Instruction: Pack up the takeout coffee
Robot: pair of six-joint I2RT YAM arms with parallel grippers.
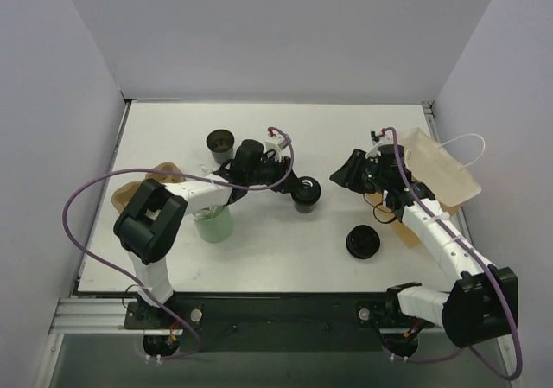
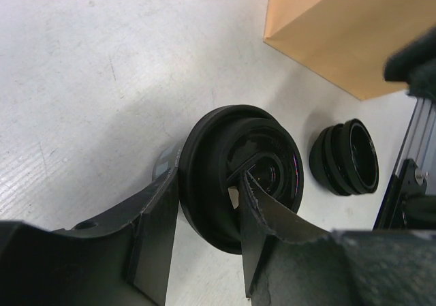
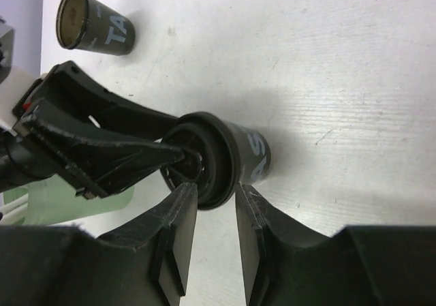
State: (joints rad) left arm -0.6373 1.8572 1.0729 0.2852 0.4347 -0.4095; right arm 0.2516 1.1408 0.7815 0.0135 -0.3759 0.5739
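The takeout coffee point(image 1: 305, 194), a small black cup with a wide black rim, stands mid-table. It also shows in the left wrist view point(image 2: 231, 142) and the right wrist view point(image 3: 248, 157). My left gripper point(image 1: 290, 186) point(image 2: 208, 176) is shut on its rim, with one finger inside the mouth and one outside the wall. My right gripper point(image 1: 340, 179) point(image 3: 216, 190) is open just right of the cup. Its fingertips point(image 3: 184, 197) stop short of the rim without touching it.
A black cup with a brown inside point(image 1: 220, 144) stands at the back left. A green cup point(image 1: 213, 224) sits under the left arm. A flat black lid point(image 1: 363, 243) point(image 2: 347, 157) lies in front. A pale bag with a white handle point(image 1: 445, 170) is at the right edge. Tan paper point(image 2: 340, 26) is nearby.
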